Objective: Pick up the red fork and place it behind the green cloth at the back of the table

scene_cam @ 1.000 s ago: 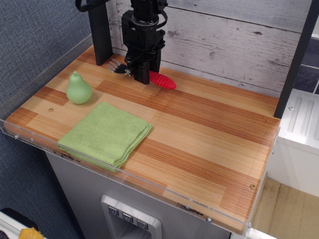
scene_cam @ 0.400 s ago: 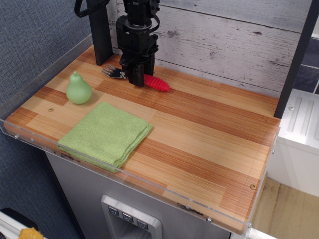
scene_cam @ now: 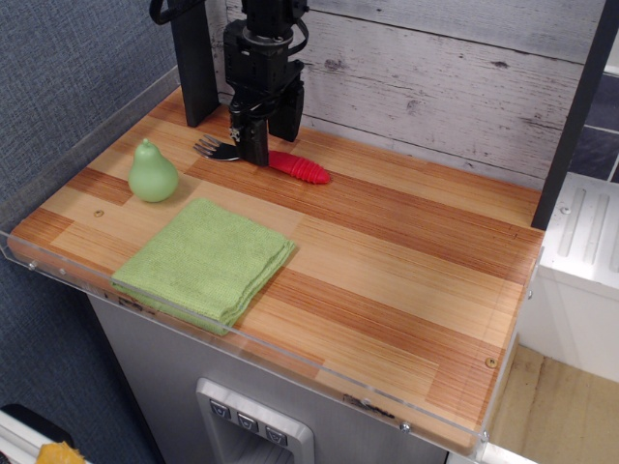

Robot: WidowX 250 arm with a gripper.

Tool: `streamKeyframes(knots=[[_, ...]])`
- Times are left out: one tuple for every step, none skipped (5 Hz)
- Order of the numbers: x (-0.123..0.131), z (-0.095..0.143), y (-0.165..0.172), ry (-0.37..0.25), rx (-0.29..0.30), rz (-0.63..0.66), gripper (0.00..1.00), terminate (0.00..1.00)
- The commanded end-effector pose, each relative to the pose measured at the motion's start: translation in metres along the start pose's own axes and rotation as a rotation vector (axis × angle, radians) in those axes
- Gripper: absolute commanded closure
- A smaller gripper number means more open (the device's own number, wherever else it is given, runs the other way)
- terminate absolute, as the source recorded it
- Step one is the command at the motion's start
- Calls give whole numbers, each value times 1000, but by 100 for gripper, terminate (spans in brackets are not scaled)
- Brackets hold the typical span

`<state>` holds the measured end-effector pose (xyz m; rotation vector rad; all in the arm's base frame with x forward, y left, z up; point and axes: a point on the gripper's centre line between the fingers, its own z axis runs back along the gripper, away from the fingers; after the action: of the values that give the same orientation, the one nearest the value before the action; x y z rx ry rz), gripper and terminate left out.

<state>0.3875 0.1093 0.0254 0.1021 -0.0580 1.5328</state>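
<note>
red fork (scene_cam: 290,165) neck behind gripper (scene_cam: 259,153)

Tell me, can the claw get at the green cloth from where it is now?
Probably yes. The green cloth lies flat and uncovered near the front edge, nothing on it. The claw is at the back by the red fork, with bare table between.

whitewashed plank wall (scene_cam: 455,87), blue fabric panel (scene_cam: 58,77)

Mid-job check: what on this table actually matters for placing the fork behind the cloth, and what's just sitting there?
Part of the job:
- red ribbed-handled fork with silver tines
- folded light-green terry cloth
- striped wooden table
- black gripper, down at the fork's neck

Just lying about:
- pale-green pear-shaped toy
- black upright post
</note>
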Motion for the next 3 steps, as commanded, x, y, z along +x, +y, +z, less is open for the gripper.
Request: streamKeyframes(knots=[[6,52,-23,2,-162,-102,0,0],[-6,69,-19,18,-163,-208,0,0],[-27,84,-8,-18,-173,-411,0,0]])
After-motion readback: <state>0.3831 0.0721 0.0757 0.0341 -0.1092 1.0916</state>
